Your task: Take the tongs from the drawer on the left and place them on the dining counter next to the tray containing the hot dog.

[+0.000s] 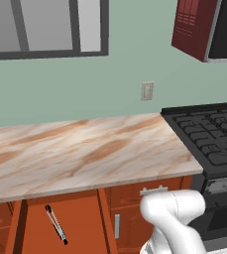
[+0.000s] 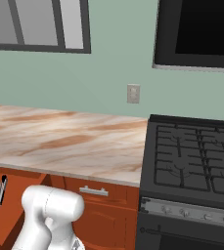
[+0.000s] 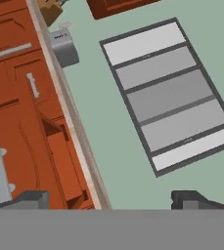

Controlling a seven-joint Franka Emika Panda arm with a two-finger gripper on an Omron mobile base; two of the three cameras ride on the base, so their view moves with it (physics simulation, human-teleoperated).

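The wall-side worktop (image 1: pixel 85 154) of beige stone with brown veins runs wide across both base views, and it meets the black gas stove (image 1: pixel 209 136) on its right. Under the worktop there are red-brown wooden cabinet fronts, and the wide, shallow red-brown wooden drawer (image 1: pixel 65 218) with its front pulled out stands open at the lower left of the left base view. Beside it, to the right, a narrower drawer with a silver bar handle (image 2: pixel 94 191) is closed.

Inside the open drawer lie the thin, long silver-grey metal tongs (image 1: pixel 56 224) with black tips. They lie flat on the drawer floor, a little slanted, with 1 black tip toward the front. In the right base view the tongs (image 2: pixel 1 192) show at the far left edge.

The pincer (image 3: pixel 111 199) has its 2 dark fingertips (image 3: pixel 28 199) spread wide apart, with nothing between them. In the hand view it looks along the cabinet fronts and a grey window.
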